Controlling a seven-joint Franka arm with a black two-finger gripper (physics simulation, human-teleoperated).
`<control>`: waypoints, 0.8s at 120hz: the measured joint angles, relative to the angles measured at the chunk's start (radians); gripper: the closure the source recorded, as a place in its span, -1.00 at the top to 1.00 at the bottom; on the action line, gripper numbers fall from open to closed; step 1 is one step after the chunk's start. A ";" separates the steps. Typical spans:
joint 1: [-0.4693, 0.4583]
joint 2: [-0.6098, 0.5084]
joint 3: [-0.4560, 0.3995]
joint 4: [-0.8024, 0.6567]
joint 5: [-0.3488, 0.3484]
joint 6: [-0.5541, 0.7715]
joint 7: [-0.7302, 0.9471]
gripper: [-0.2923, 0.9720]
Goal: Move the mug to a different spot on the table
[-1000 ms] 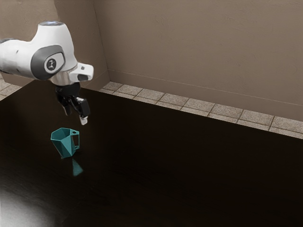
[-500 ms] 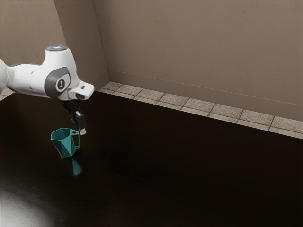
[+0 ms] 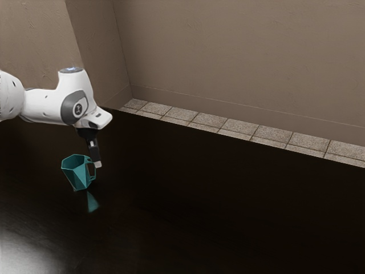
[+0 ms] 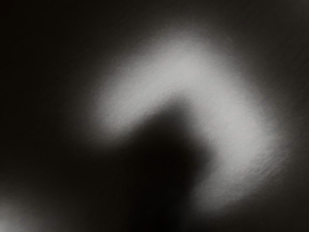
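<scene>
— At the exterior view's left, low over the table (image 3: 228, 200), what is the gripper (image 3: 96, 158) doing?
— It hangs pointing down. Its tip is just beside the handle (image 3: 90, 166) of the mug (image 3: 76, 171), on the handle's right in the exterior view. I cannot tell whether it touches.
— Apart or together?
— I cannot tell. It shows edge-on, as one narrow dark bar with a pale tip.
— And the mug?
— It is teal and faceted. It stands upright on the dark table near the exterior view's left edge, with its handle turned right. Its reflection (image 3: 91, 202) lies on the glossy top, just nearer the camera.
— The arm?
— The white arm (image 3: 51, 105) comes in from the left edge above the mug, with the wrist bent downward.
— Farther out?
— A strip of beige tiles (image 3: 239, 128) runs along the table's far side, under a plain tan wall (image 3: 239, 57).
— The wrist view?
— It shows a dark glossy surface with a pale blurred glare (image 4: 193, 92) curving round a dark shape (image 4: 164, 164). I cannot tell what that shape is.
</scene>
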 joint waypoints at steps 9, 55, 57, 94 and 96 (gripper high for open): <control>0.001 0.007 0.001 0.000 -0.002 0.002 0.023 0.49; 0.020 0.046 0.017 -0.001 -0.043 0.007 0.096 0.50; 0.020 0.047 0.018 -0.001 -0.044 0.007 0.097 0.50; 0.007 0.049 0.042 -0.004 -0.048 0.007 0.103 0.30; 0.006 0.049 0.043 -0.004 -0.048 0.007 0.103 0.28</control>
